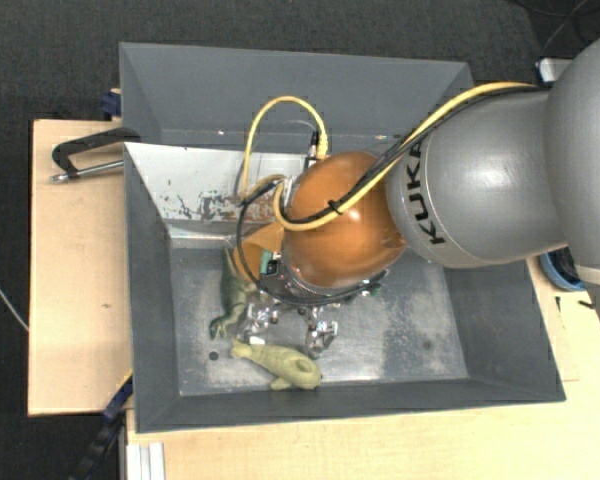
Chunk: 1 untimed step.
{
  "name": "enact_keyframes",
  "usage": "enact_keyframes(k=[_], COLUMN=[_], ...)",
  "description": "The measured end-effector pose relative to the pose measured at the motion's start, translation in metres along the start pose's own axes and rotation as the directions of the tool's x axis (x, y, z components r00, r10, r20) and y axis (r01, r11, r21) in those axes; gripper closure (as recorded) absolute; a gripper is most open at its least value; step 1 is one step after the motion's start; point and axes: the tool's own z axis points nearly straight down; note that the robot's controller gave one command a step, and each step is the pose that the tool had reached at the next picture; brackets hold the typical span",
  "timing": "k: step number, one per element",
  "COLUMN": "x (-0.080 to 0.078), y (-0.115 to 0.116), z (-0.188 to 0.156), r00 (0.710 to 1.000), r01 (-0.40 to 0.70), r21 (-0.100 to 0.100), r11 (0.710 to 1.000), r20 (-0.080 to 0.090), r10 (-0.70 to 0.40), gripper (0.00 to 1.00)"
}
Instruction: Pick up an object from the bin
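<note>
Low in the grey bin (pixel 425 333), the gripper (pixel 292 326) hangs with fingers spread just above a pale yellow-green toy (pixel 283 364) (near the front wall).

One word can be read: "KUKA" (pixel 421 196), in black capitals on the grey casing of the arm (pixel 500 178); the letters run tilted up the casing's left end, just beside the orange cover (pixel 340 228), over the middle of the bin (pixel 150 298); no other writing, number or sign is legible.
</note>
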Motion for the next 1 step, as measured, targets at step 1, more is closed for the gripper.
enact_keyframes(k=[1], x=[-0.0206], y=[-0.0391], z=[-0.0274], r00=[0.991], r01=[-0.135], r21=[0.003], r11=[0.991], r20=[0.001], r10=[0.135], gripper=[0.0])
